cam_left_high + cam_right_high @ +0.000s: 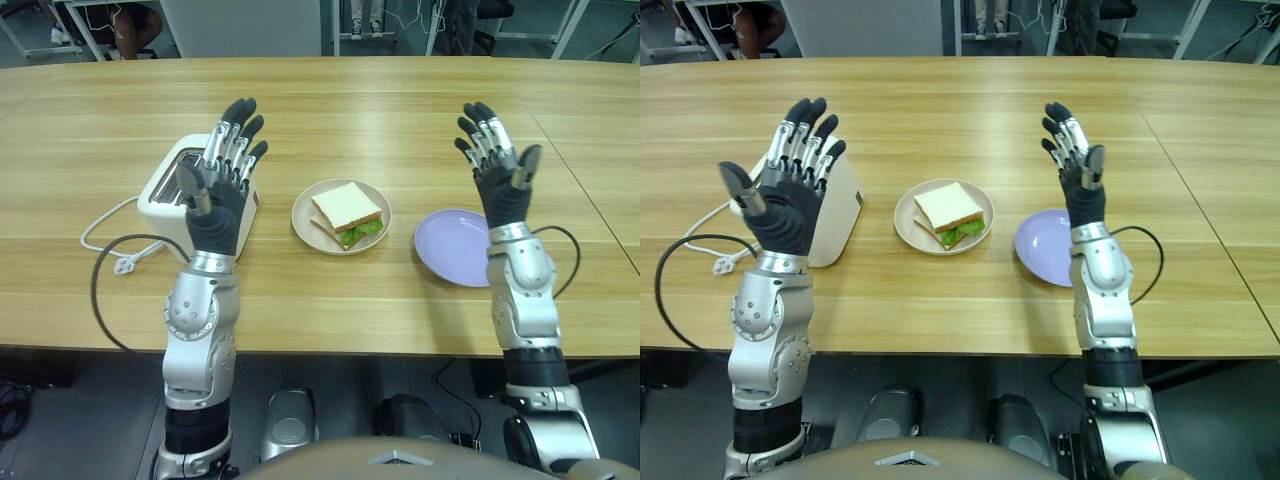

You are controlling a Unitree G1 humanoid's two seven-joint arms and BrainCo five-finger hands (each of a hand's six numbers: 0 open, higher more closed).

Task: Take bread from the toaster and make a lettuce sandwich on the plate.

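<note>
Sandwich [345, 213] looks done on the plate [299, 216]; left hand [222, 175] and right hand [497, 170], spread and empty, should withdraw without brushing it.

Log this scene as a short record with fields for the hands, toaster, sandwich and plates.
left hand: raised in front of the toaster, fingers spread, holding nothing
right hand: raised by the purple plate, fingers spread, holding nothing
toaster: white, on the left, its plug lying loose beside it
sandwich: lettuce between two bread slices, on the beige plate, centre
purple plate: right of the beige plate, apart from it
task state: sandwich looks assembled
</note>
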